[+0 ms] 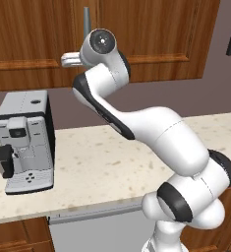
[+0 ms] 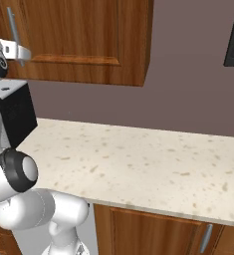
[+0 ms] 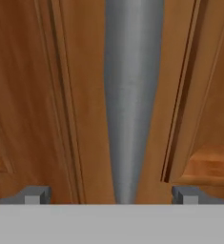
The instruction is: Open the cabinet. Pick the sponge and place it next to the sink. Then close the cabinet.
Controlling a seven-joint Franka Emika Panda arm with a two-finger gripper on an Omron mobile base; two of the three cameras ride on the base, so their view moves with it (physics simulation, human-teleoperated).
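The task is sitting at its very first step. The cabinet (image 1: 151, 39) is showing its reddish-brown doors shut in all three views, so opening it, taking out the sponge, setting it by the sink and closing the door are all, by my reading, not yet done.

The end effector (image 3: 111, 194) is pointing straight at the door's vertical silver bar handle (image 3: 132, 95), with its two fingertips (image 3: 35, 195) standing wide apart on either side of the bar and gripping nothing. In the left base view the white arm (image 1: 151, 133) is reaching up from the lower right toward the handle (image 1: 86, 19); in the right base view the pale hand tip (image 2: 16, 51) is lying just beside the handle (image 2: 12, 25).

How near the fingers are to the bar is hard to judge; I cannot tell whether they are touching it. The sponge is presumably inside the closed cabinet, hidden behind the door. The speckled surface (image 2: 138, 164) is carrying a coffee machine (image 1: 26, 140) at the left, partly blocked by the arm in the right base view. The cabinet tops are cut off by the frame edges.
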